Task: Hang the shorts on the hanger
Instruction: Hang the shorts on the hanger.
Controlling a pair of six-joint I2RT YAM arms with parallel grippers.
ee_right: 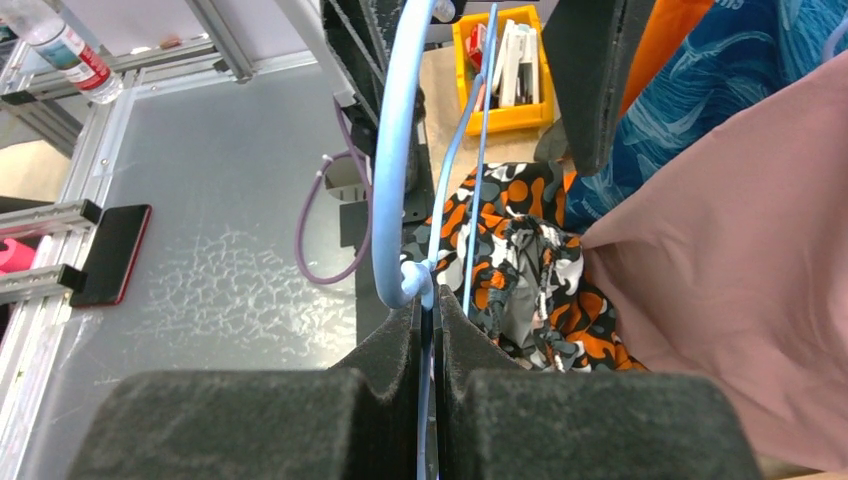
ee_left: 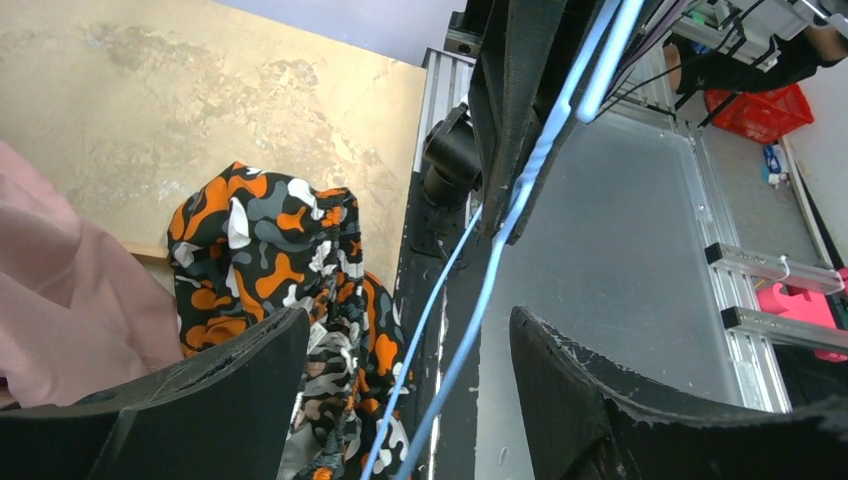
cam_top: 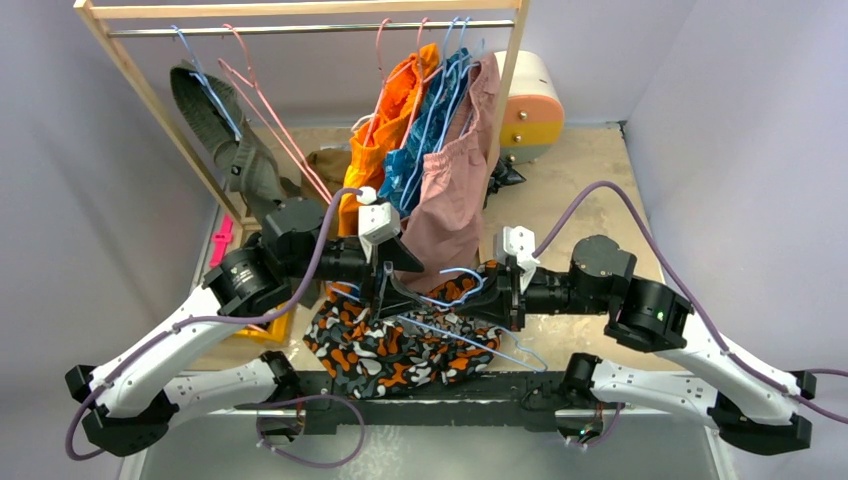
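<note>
The camouflage shorts (cam_top: pixel 390 352) lie crumpled on the table's near edge, between the two arms. My right gripper (cam_top: pixel 497 290) is shut on the neck of the light-blue hanger (cam_top: pixel 470 343) and holds it above the shorts. In the right wrist view the hanger's neck (ee_right: pixel 428 300) is pinched between the pads, the hook curves up, and the shorts (ee_right: pixel 520 260) lie below. My left gripper (cam_top: pixel 395 275) is open. In the left wrist view its fingers (ee_left: pixel 220 390) straddle the hanger's blue wires (ee_left: pixel 480 300) without touching them, and the shorts (ee_left: pixel 270 260) lie below left.
A wooden rack (cam_top: pixel 300 8) at the back holds plain dusty-pink shorts (cam_top: pixel 455 190), orange and blue garments, a grey garment and spare pink-red and blue hangers. The pink shorts hang close behind both grippers. A yellow bin (ee_right: pixel 505 70) sits near the left arm.
</note>
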